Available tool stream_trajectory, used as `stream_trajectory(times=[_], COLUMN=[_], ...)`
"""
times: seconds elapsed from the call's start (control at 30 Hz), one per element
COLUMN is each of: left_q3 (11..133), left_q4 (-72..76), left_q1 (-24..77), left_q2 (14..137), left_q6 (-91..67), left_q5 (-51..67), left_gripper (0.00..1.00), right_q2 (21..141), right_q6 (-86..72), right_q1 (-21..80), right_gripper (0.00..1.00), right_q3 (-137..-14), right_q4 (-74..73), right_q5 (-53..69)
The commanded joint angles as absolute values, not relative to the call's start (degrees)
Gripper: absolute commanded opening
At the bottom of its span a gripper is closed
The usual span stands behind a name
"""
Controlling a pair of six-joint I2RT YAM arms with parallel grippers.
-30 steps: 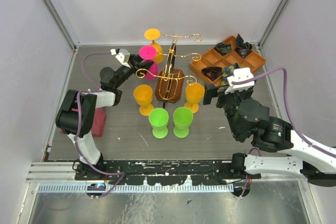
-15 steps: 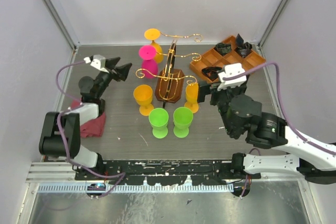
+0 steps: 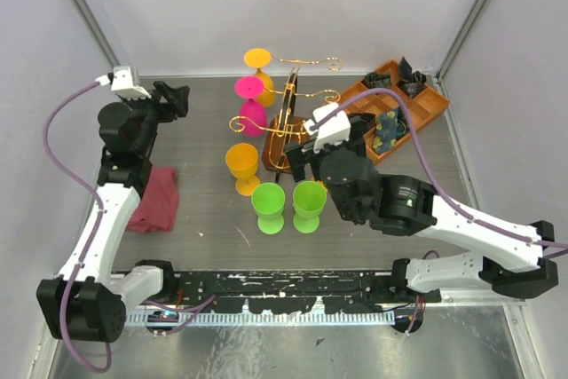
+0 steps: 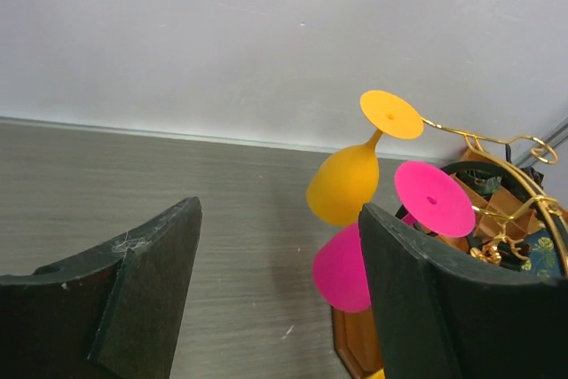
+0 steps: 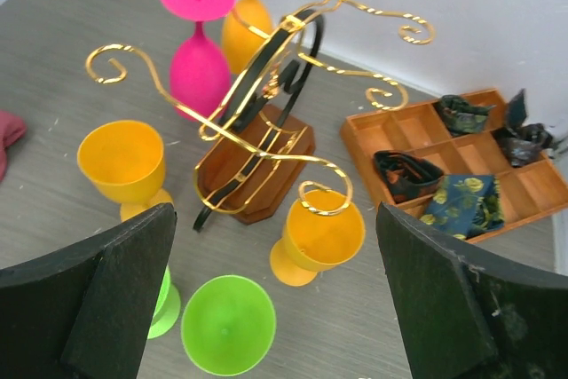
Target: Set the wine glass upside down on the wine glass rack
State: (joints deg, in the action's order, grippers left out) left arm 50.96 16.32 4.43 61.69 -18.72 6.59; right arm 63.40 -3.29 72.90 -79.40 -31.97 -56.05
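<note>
The wine glass rack (image 3: 288, 123), gold wire on a brown base, stands mid-table. A pink wine glass (image 3: 251, 104) and an orange one (image 3: 260, 68) hang upside down on its left arms. My left gripper (image 4: 280, 246) is open and empty, raised well left of the pink glass (image 4: 342, 268). My right gripper (image 5: 273, 246) is wide open and empty above the rack (image 5: 266, 130). Below it stand an upright orange glass (image 5: 321, 237) and a green glass (image 5: 227, 324). A second orange glass (image 3: 241, 166) and two green glasses (image 3: 268, 206) stand upright in front of the rack.
An orange compartment tray (image 3: 417, 104) with dark cloth pieces sits at the back right. A maroon cloth (image 3: 155, 197) lies at the left. The right arm (image 3: 390, 206) reaches across the table's middle. White walls close in on three sides.
My left gripper has opened and pulled back up and left from the pink glass, which stays hanging on the rack. The right arm has swung left over the rack and glasses.
</note>
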Motion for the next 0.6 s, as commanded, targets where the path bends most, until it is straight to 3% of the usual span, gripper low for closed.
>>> stream_trajectory(times=[0.0, 0.33, 0.57], left_q3=[59.39, 69.78, 72.45], left_q4=[-7.44, -27.54, -33.26], left_q1=[4.42, 4.44, 4.38], left_q2=[59.29, 59.81, 59.01], left_q6=[-18.5, -17.95, -17.31], left_q5=[4.3, 6.82, 6.59], left_gripper=[0.8, 0.81, 0.83], right_q2=[66.58, 70.86, 79.46], right_q6=[-8.1, -14.7, -15.26], right_q1=[72.18, 68.82, 69.16], right_gripper=[1.0, 0.98, 0.86], right_q3=[-82.11, -79.95, -84.79], right_q4=[-33.41, -32.44, -33.58], right_q5=[-49.3, -38.77, -31.1])
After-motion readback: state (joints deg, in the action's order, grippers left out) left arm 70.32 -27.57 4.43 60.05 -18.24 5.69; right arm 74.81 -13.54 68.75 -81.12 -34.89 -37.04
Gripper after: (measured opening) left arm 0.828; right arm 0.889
